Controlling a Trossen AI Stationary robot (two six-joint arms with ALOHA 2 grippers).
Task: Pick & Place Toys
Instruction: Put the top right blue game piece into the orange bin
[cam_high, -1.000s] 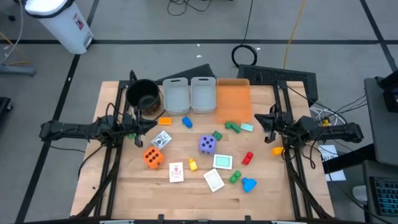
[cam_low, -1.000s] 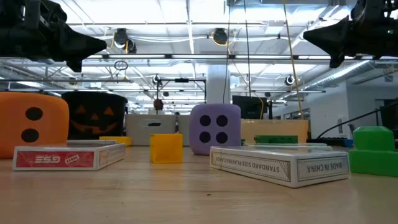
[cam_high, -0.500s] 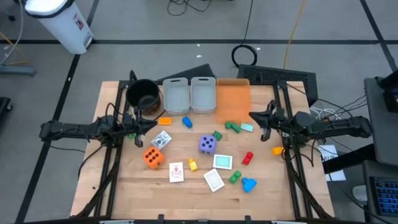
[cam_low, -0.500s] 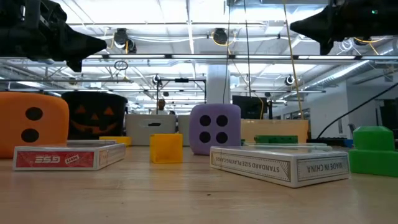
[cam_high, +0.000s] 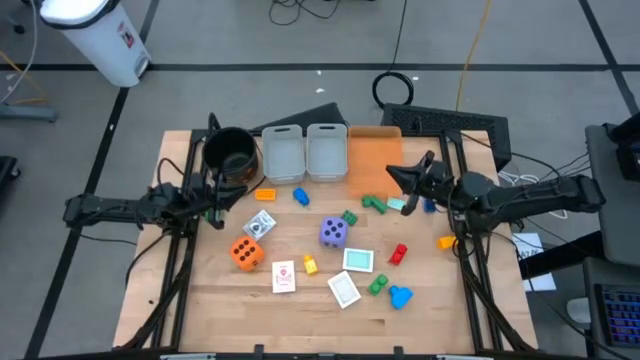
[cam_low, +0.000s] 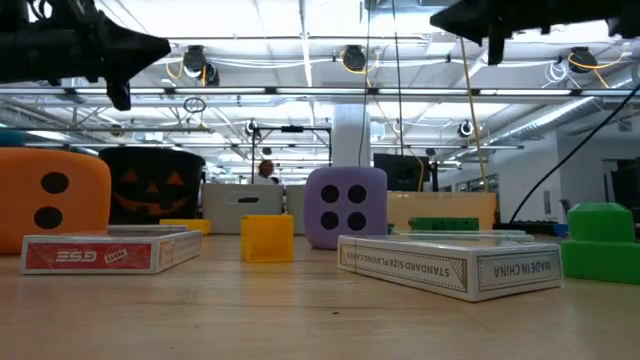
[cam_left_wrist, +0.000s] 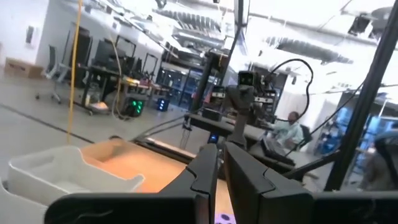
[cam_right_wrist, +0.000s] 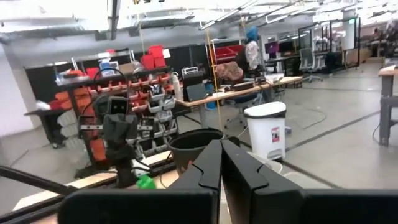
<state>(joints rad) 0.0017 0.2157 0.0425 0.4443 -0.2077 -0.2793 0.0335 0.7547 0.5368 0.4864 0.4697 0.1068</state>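
Wooden table (cam_high: 200, 300), toys (cam_high: 333, 233) mid-table, bins along back edge

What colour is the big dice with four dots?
Purple, with four black dots. The low view shows it best.

A card box (cam_low: 447, 266) near the table's front edge is showing "STANDARD SIZE PLAYING CARDS" along its long side and "MADE IN CHINA" on its end, both printed in dark capitals. A second card box (cam_low: 108, 250), towards the front left, is carrying white lettering on a red band; it is appearing mirrored or inverted and cannot be read with certainty. No other legible text is showing.
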